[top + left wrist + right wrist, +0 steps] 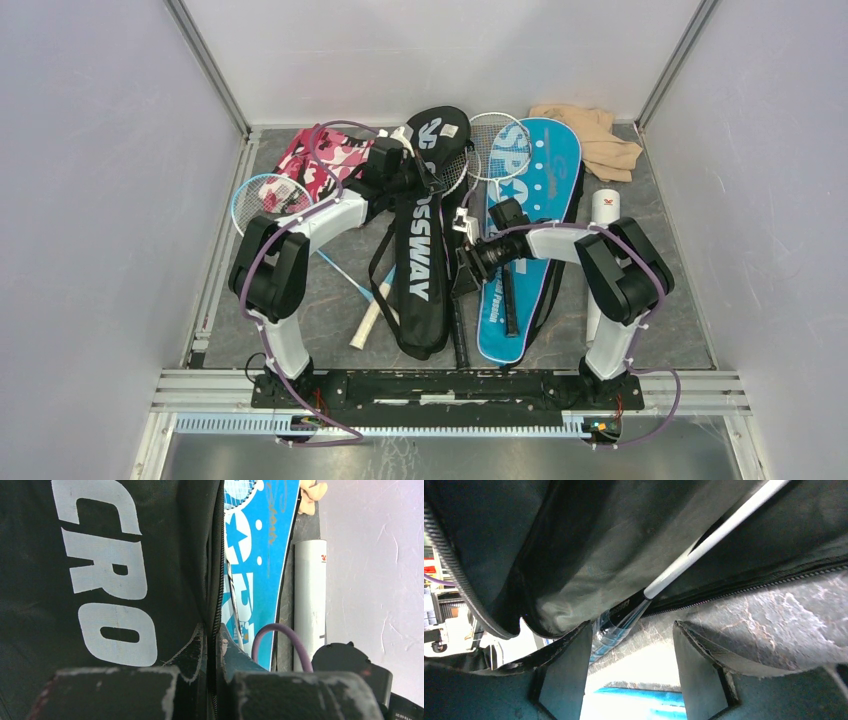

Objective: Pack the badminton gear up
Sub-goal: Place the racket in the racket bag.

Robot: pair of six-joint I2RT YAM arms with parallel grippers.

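1. Two racket covers lie side by side at mid-table. One is a long black fabric racket cover [420, 265] lettered "CROSSWAY". The other is a bright blue racket cover [535, 190] just to its right.
2. Three racket heads show from above.
   - A thin blue-rimmed racket [266, 196] lies at the left, its white grip beside the black cover.
   - A silver-rimmed racket [497, 146] has its head on the far end of the blue cover.
   - A third strung head [453, 170] peeks out at the black cover's right edge.
3. One long white tube [605, 207] lies to the right of the blue cover, partly hidden by the right arm.
4. Two cloths sit at the back: one pink-and-white camouflage cloth [325, 160] at the left and one beige cloth [597, 140] at the right.
5. The left gripper [212, 675] is clamped tight on the black cover's zipper edge, near the cover's far end.
6. The right gripper [631, 627] has its two fingers spread apart and grips nothing. It sits at the lifted flap of the black cover. One white racket shaft [709, 540] runs past the gap and in under that flap.
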